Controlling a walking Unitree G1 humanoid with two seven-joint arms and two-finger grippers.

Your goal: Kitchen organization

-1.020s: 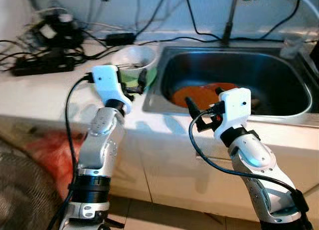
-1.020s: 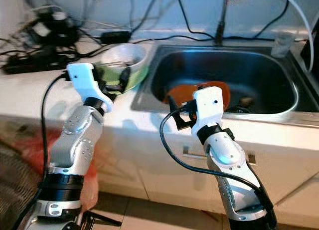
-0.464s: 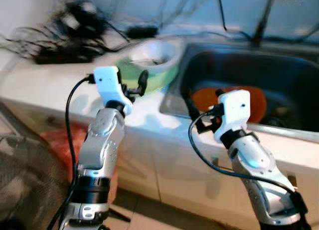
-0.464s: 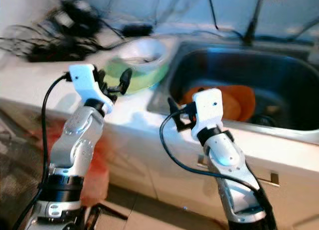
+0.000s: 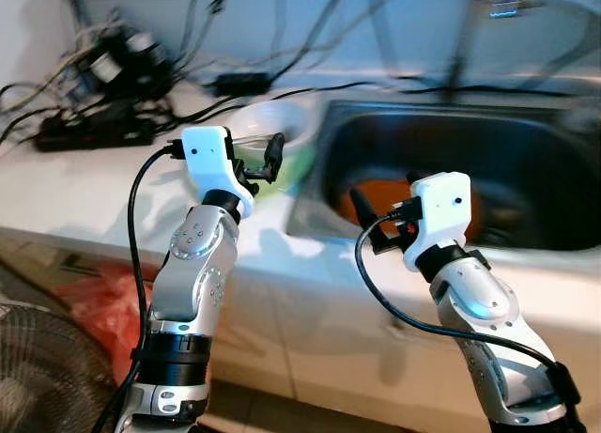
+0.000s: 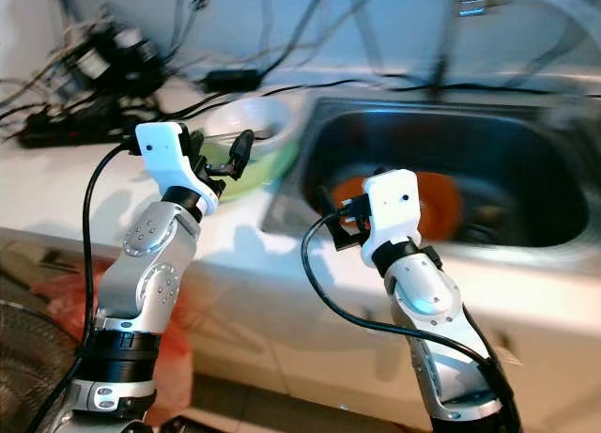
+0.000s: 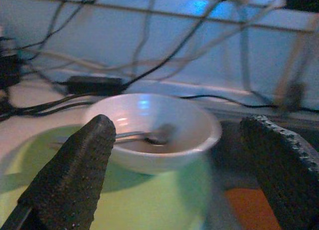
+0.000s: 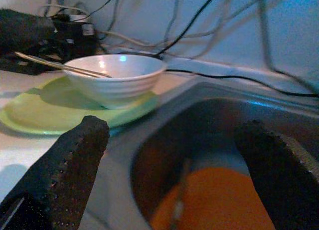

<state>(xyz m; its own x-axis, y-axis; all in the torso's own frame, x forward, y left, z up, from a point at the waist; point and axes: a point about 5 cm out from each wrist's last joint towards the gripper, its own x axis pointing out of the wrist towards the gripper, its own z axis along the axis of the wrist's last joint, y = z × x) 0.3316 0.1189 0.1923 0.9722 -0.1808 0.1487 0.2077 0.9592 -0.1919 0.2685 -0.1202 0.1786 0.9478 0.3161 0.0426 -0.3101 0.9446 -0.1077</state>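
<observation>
A white bowl (image 7: 159, 140) with a spoon (image 7: 144, 135) in it stands on a pale green plate (image 8: 60, 108) on the white counter, just left of the sink (image 5: 310, 222). My left gripper (image 5: 254, 165) is raised right in front of the bowl, open, with nothing between its fingers (image 7: 79, 170). An orange plate (image 6: 441, 203) lies in the sink bottom, with what looks like a utensil (image 8: 177, 205) on it. Above the sink's front left corner my right gripper (image 5: 385, 193) hovers open and empty, pointing toward the orange plate.
Power strips and tangled cables (image 5: 103, 123) crowd the counter's back left, and more cables hang along the wall. A faucet (image 5: 507, 1) rises behind the sink. Below the counter are a red bag (image 5: 94, 301) and a fan grille (image 5: 38, 377).
The whole picture has swung and blurred, so the camera moved. Both arms keep the same pose, with both grippers still open and empty.
</observation>
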